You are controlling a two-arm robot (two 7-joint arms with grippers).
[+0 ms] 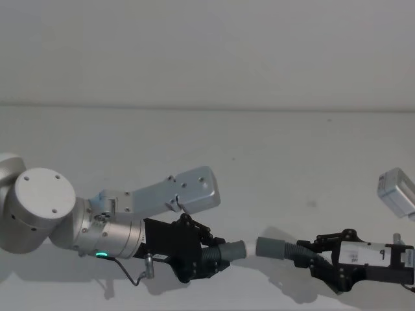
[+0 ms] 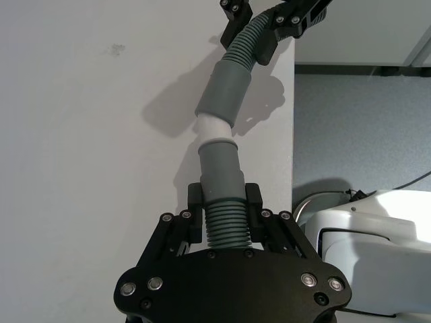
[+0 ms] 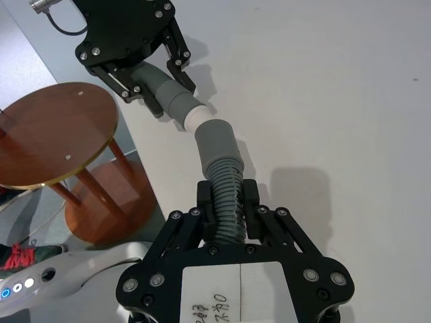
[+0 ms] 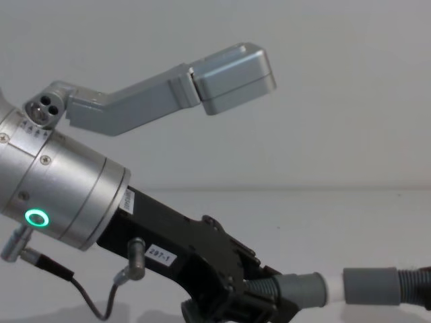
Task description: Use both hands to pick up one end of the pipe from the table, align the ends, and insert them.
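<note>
closest to the chest camera, the thick silver arm [image 4: 57, 195] with its green light ring [image 4: 37, 218] fills the left side, and the left gripper [image 4: 252, 296] reaches out from it low in the view, its black fingers closed on the ribbed pipe [image 4: 266, 288] just behind the grey cuff with the white tip [image 4: 333, 288]. that tip sits just short of the wider plain sleeve [image 4: 370, 285] coming in from the right, the two roughly level.

from the head view, the left gripper [image 1: 214, 254] on the left and the right gripper [image 1: 311, 253] on the right face each other low over the white table [image 1: 259, 162]. each is clamped on its own stretch of pipe, with the tipped cuff [image 1: 235, 249] and the sleeve [image 1: 272, 247] pointing at one another across a small gap. a thin black cable [image 1: 130, 272] hangs under the left arm.

left wrist view: the left gripper's fingers [image 2: 195, 205] squeeze the ribbed hose [image 2: 225, 225] on both sides, and the cuff [image 2: 221, 171] rises from them, its white tip [image 2: 215, 126] meeting the mouth of the sleeve [image 2: 224, 94] at a slight angle. whether it is inside i cannot tell. the right gripper [image 2: 266, 27] holds the hose beyond.

right wrist view: the right gripper's fingers [image 3: 209, 198] grip the ribbed hose [image 3: 225, 202] below the sleeve [image 3: 217, 145], whose mouth is right at the white tip [image 3: 196, 120] held by the left gripper [image 3: 151, 70]. a round wooden stool [image 3: 57, 134] stands beside the table.
</note>
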